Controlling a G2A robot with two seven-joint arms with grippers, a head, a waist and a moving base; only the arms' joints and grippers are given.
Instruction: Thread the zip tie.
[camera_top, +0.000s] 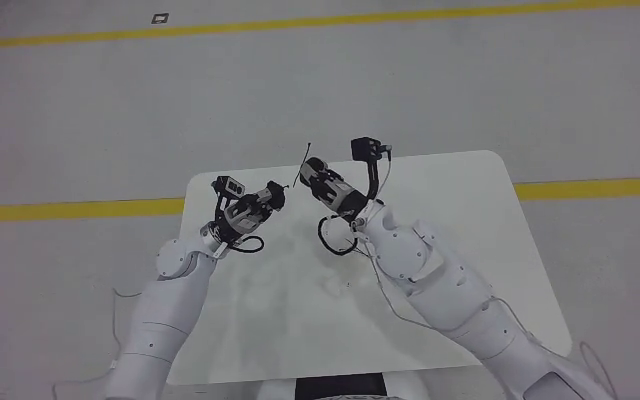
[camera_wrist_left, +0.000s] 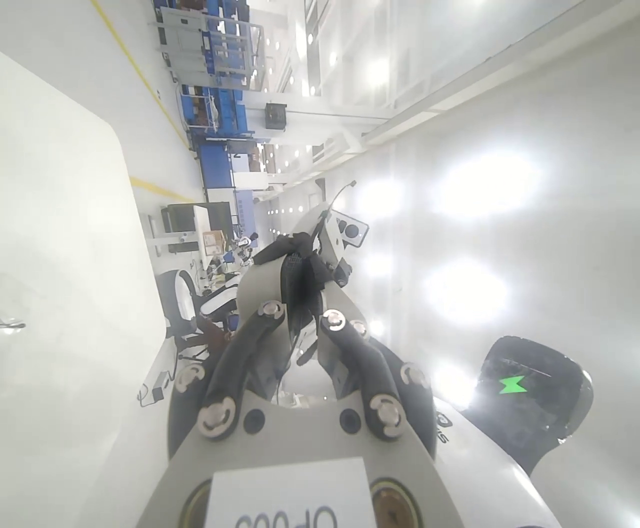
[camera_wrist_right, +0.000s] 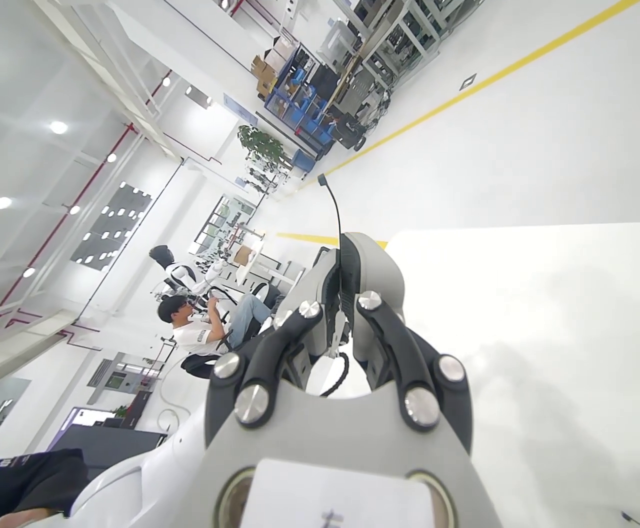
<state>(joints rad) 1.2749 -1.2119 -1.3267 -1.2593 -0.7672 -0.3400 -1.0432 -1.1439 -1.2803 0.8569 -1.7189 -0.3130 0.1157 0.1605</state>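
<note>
Pale grey workshop floor (camera_top: 420, 90) w/ a yellow painted line (camera_top: 300, 22) lies beyond the far edge of the white rounded-corner table (camera_top: 450, 210). You've also got a small dark square floor marker (camera_top: 160, 18) just past that line. Blue storage racks (camera_wrist_left: 220, 115) stand in the bkgd, well beyond the table.

Check your right gripper (camera_top: 308, 178) first. It hangs above the table's far edge, approx mid-width, raised off the top. Its grey fingers w/ black pads are clamped on the thin black plastic zip tie (camera_top: 303, 163). In the right wrist view the right gripper (camera_wrist_right: 342, 265) pinches the lower part of the zip tie (camera_wrist_right: 336, 215) btwn the pads. The rest stands out past the fingertips, slightly bowed, ending in a small blocky head. From above, the tip shows against the floor past the table's far edge.

Your left gripper (camera_top: 277, 193) sits just inside the same far edge, nearer the table's left corner, tips pointing at the right gripper and close to it. In the left wrist view the left gripper (camera_wrist_left: 300, 250) has its fingers pressed together. You can't tell whether anything's pinched there, or whether the zip tie reaches it.
</note>
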